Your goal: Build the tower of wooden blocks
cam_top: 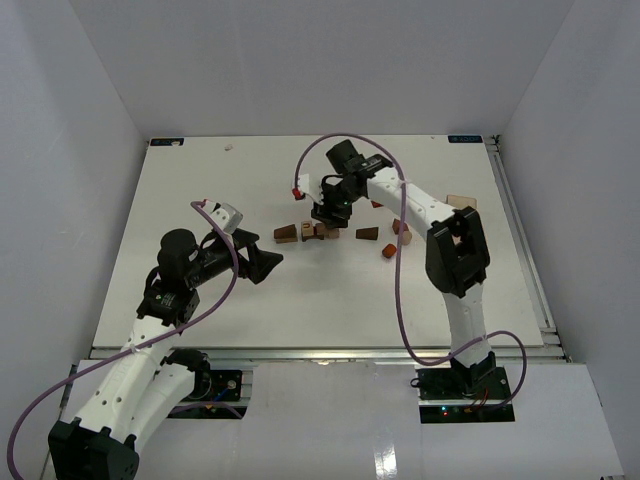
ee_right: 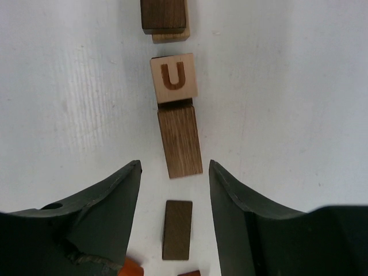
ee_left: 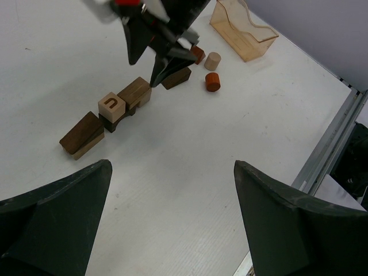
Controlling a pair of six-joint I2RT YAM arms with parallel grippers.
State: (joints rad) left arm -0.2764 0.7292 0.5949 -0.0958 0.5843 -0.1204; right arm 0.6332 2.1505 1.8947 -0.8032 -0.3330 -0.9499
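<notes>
The wood block tower is a low row of small blocks point(cam_top: 307, 232) lying on the table. In the right wrist view I see a tan cube marked U point(ee_right: 174, 77), a mid-brown block point(ee_right: 180, 141) touching it, a dark brown block point(ee_right: 177, 230) and a dark block on a tan one point(ee_right: 164, 17). My right gripper point(ee_right: 175, 167) is open and empty, hovering over the near end of the mid-brown block point(ee_left: 135, 93). My left gripper point(ee_left: 172, 172) is open and empty, well short of the row, and also shows in the top view point(cam_top: 264, 264).
A dark wedge point(ee_left: 176, 77), a red-brown cylinder point(ee_left: 212, 81), a tan cylinder point(ee_left: 213, 60) and a red-brown cube point(ee_left: 198, 54) lie right of the row. A tan wooden box point(ee_left: 241, 29) stands beyond them. The table's metal edge point(ee_left: 330, 144) runs at the right.
</notes>
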